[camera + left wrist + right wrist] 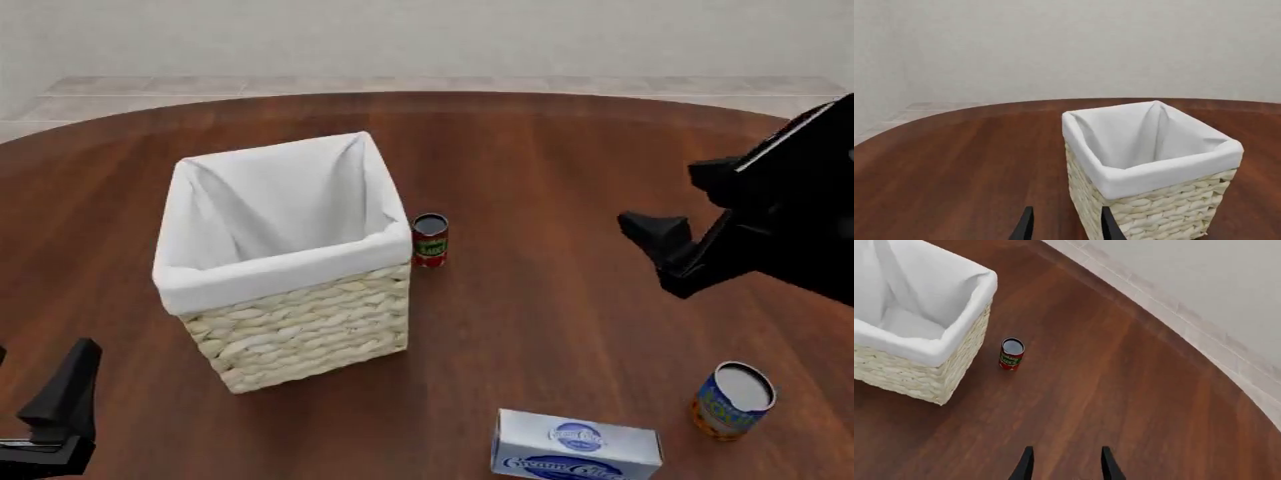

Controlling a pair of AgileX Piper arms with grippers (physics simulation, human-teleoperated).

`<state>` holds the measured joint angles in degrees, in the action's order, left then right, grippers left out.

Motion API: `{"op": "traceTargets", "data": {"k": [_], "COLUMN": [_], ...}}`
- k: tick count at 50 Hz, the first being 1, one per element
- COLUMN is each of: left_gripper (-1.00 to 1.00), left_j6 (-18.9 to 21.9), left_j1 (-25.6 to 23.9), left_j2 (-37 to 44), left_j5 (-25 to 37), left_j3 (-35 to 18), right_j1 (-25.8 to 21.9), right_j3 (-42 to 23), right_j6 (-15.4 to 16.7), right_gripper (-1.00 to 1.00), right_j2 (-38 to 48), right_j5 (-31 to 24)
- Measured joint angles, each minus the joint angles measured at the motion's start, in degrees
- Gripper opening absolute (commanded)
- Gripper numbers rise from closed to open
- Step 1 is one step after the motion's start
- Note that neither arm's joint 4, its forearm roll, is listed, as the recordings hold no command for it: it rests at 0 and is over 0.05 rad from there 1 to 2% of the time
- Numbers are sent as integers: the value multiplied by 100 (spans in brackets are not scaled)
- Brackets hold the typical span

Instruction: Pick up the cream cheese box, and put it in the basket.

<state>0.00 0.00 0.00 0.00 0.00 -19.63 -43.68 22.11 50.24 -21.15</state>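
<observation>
The cream cheese box point(577, 447) lies flat on the tabletop point(561, 300) at about 6 o'clock in the front view, its lower edge cut off by the frame. It sits well apart from both sets of jaws: the right gripper point(657, 232) hangs above the tabletop at roughly 3 o'clock, up and to the right of the box, and the left gripper point(60, 400) sits low at about 8 o'clock, far to the box's left. Neither touches it, and the box shows in neither wrist view.

The right jaws stand apart with nothing between them, two dark fingertips point(1025, 465) over bare wood. The left jaws are likewise parted and hold nothing, one fingertip point(1110, 226) showing in front of the basket's wicker wall.

The box is a flat pale blue-white carton with a dark blue oval and white script. The basket point(300, 320) at about 9 o'clock is tall, square, cream woven wicker with a smooth white cloth liner folded over its rim. A small red can point(430, 240) stands upright just beside its right corner. A blue-and-orange can point(731, 402) stands near the box at about 4 o'clock. The tabletop is glossy dark reddish wood with a rounded edge.

The left arm is mostly out of frame in the front view.
</observation>
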Motion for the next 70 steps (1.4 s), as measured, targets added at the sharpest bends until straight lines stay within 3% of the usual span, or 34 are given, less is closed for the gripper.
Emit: {"op": "traceTargets", "data": {"k": [19, 70], "left_gripper": [100, 100], "left_j6": [0, 0], "left_j1": [0, 0], "left_j2": [0, 0], "left_j5": [0, 0], "left_j3": [0, 0], "right_j1": [-766, -1939], "right_j3": [-110, 496], "right_j6": [-88, -295], "right_gripper": [100, 100], "right_j2": [626, 933], "right_j5": [-375, -275]}}
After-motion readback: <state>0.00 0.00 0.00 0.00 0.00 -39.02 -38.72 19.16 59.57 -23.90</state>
